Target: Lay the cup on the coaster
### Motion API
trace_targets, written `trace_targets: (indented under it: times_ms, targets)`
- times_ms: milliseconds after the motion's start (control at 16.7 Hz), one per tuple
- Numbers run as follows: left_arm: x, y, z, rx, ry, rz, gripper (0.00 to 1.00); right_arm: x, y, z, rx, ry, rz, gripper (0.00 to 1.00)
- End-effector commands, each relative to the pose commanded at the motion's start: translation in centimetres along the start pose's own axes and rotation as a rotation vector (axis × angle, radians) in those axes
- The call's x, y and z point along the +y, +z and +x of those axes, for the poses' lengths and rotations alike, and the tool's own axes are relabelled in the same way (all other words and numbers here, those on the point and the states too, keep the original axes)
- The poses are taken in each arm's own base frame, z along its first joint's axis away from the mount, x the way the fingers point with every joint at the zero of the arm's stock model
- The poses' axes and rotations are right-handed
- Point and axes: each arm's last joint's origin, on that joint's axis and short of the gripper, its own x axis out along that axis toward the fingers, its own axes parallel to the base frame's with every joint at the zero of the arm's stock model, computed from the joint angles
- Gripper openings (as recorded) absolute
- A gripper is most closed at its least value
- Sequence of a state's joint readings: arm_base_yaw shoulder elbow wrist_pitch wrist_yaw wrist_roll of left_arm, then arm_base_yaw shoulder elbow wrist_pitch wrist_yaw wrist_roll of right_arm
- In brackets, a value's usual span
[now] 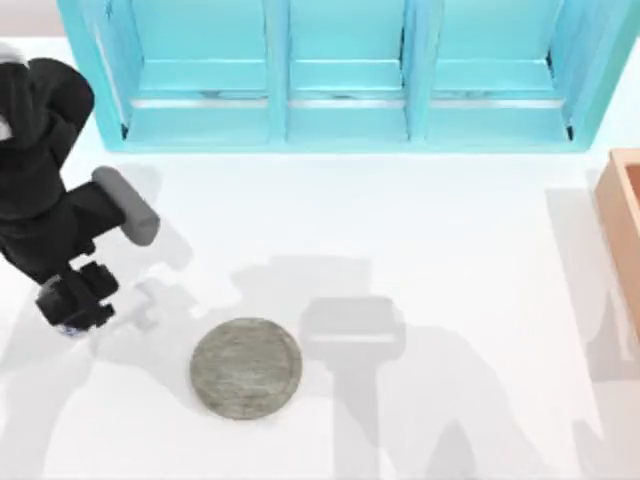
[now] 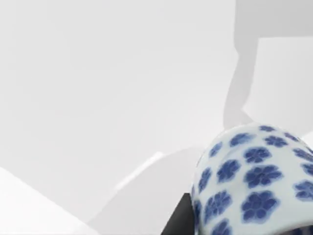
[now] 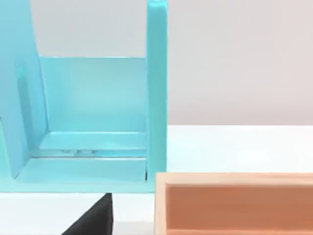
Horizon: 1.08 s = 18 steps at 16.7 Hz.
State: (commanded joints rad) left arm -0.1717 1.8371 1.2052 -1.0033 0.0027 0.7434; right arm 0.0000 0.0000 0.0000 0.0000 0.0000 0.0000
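Top view: left pincer (image 1: 75, 300) at the tabletop's (image 1: 450, 250) left side, carrying the cup; coaster (image 1: 246, 367) bare.
The coaster lies flat on the white tabletop toward the front, right of the left pincer and apart from it. In the left wrist view the cup (image 2: 254, 181), white with blue flower print, sits right at the pincer, a dark finger (image 2: 178, 218) pressed against its side; the pincer is clenched on it, with the white surface well behind. A turquoise shelf rack (image 1: 340, 80) stands along the back edge and an orange-brown wooden box (image 1: 625, 220) at the right edge. Right wrist view: rack compartment and box rim; right pincer state cannot be told.
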Motion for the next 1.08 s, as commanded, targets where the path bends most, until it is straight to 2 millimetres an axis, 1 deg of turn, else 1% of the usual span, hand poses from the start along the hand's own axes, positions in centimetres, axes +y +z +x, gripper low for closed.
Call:
trace_targets:
  times_ms: [300,540,720,840,960,1080]
  targets:
    - [-4.7,4.9,-0.9,0.042,-0.011,-0.416,0.0,0.0,0.0,0.0,0.0,0.0,0.0,1.0]
    - [-8.7,7.8,-2.5,0.016,0.011,-0.689,0.0,0.0,0.0,0.0,0.0,0.0,0.0,1.0]
    - [-11.1,8.9,-3.9,-0.027,0.02,-0.817,0.0,0.0,0.0,0.0,0.0,0.0,0.0,1.0]
    - [-12.2,9.4,-4.5,-0.048,0.021,-0.865,0.0,0.0,0.0,0.0,0.0,0.0,0.0,1.0]
    - [-12.8,9.5,-4.8,-0.059,0.02,-0.889,0.0,0.0,0.0,0.0,0.0,0.0,0.0,1.0]
    - [-12.8,9.5,-4.9,-0.061,0.02,-0.892,0.0,0.0,0.0,0.0,0.0,0.0,0.0,1.0]
